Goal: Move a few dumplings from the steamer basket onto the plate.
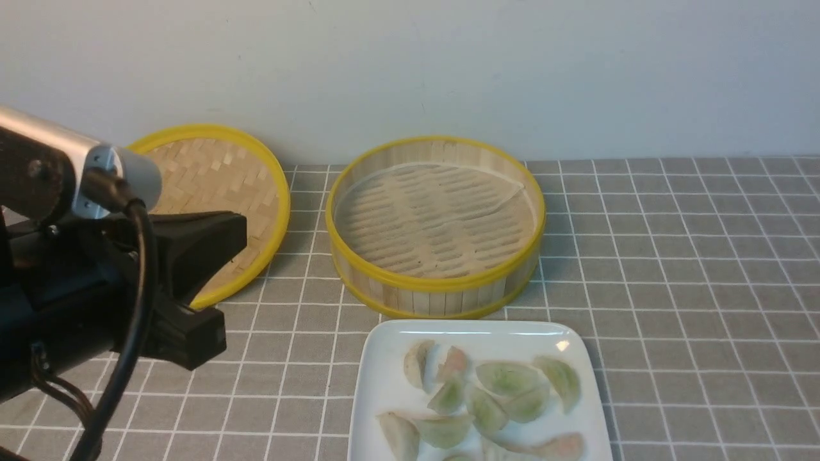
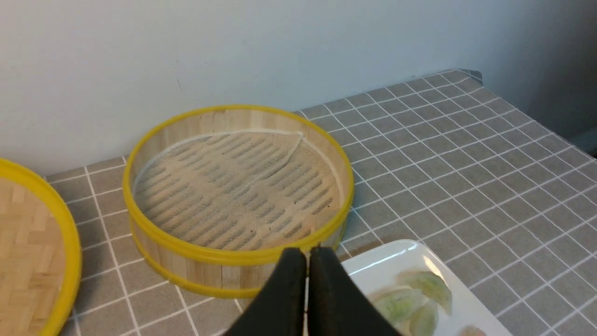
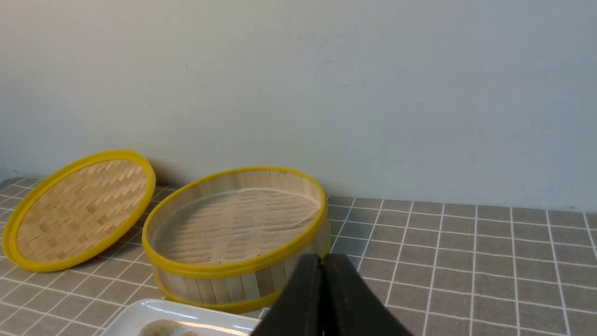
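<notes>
The steamer basket (image 1: 435, 291) stands at the middle back with only its whitish liner inside; no dumplings show in it. It also shows in the left wrist view (image 2: 210, 275) and the right wrist view (image 3: 224, 284). Several dumplings (image 1: 506, 378) lie on the white plate (image 1: 384, 365) just in front of it, some visible in the left wrist view (image 2: 424, 284). My left gripper (image 2: 307, 254) is shut and empty, raised at the left (image 1: 237, 230). My right gripper (image 3: 322, 259) is shut and empty, out of the front view.
The flat woven lid (image 1: 211, 173) leans against the wall left of the steamer, behind my left arm. A grey checked cloth (image 1: 692, 288) covers the table. The plate's near edge runs out of the front view.
</notes>
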Controlling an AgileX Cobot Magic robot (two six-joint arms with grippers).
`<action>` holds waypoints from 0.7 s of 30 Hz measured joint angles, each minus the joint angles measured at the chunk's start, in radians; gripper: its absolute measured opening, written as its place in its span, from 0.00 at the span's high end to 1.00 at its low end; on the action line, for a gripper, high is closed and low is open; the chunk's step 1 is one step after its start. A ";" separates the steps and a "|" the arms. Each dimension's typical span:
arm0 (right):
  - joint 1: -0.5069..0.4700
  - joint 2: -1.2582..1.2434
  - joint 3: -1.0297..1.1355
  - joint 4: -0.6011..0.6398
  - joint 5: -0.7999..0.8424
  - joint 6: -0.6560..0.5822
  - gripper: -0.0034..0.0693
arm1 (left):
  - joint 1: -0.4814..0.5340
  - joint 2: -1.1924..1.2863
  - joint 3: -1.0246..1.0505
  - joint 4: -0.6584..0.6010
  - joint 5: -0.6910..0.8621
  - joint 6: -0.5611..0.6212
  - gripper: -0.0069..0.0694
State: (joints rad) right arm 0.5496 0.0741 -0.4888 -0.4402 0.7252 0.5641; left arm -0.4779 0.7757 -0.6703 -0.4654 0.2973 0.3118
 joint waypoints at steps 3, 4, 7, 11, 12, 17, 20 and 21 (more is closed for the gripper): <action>0.000 0.000 0.000 -0.004 0.000 0.000 0.97 | 0.000 -0.020 0.000 0.000 0.033 0.000 0.92; 0.000 0.000 0.000 -0.003 0.000 0.000 0.97 | 0.000 -0.030 0.000 -0.005 0.052 0.000 0.92; 0.000 0.000 0.000 -0.003 0.000 0.000 0.97 | 0.000 -0.062 0.000 -0.026 0.095 0.000 0.92; 0.000 0.000 0.000 -0.003 0.000 0.000 0.97 | 0.000 -0.100 0.000 -0.035 0.132 0.000 0.92; 0.000 0.000 0.000 -0.003 0.000 0.000 0.97 | 0.000 -0.106 0.000 -0.035 0.138 0.000 0.92; 0.000 0.000 0.000 -0.004 0.000 0.000 0.97 | 0.000 -0.128 0.000 -0.037 0.145 -0.001 0.92; 0.000 0.000 0.000 -0.004 0.000 0.000 0.97 | 0.000 -0.143 0.000 -0.040 0.154 -0.001 0.92; 0.000 0.000 0.000 -0.004 0.000 0.000 0.97 | 0.000 -0.147 0.000 -0.044 0.158 -0.001 0.92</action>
State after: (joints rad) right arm 0.5496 0.0741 -0.4888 -0.4446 0.7252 0.5641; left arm -0.4779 0.6287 -0.6703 -0.5098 0.4553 0.3107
